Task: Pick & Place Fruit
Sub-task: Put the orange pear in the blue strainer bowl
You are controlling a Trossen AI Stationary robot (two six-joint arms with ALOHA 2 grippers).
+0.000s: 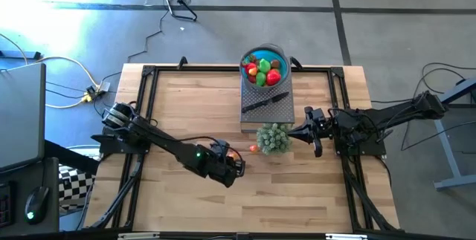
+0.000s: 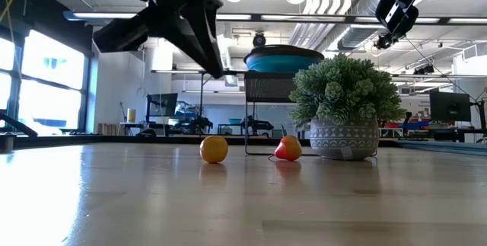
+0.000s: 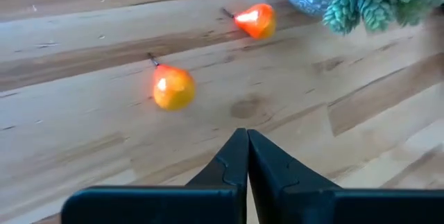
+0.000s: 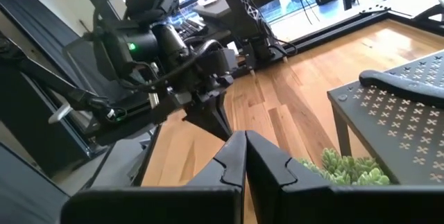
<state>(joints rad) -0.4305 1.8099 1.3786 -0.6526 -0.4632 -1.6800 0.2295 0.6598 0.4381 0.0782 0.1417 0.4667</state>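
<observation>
Legible text, labels, brands, numbers, signs: none found in any view. The pale wooden tabletop [image 1: 297, 195], the blue bowl [image 1: 265, 54] holding the small toy fruits [image 1: 264, 70], the perforated black metal stand [image 4: 402, 116] and the patterned grey plant pot [image 2: 342, 139] carry no readable marking. Screens in the room behind the table show nothing that can be read.

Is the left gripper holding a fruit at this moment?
No. In the left wrist view the left gripper is shut on nothing, and the orange fruit lies on the table ahead of it.
</observation>
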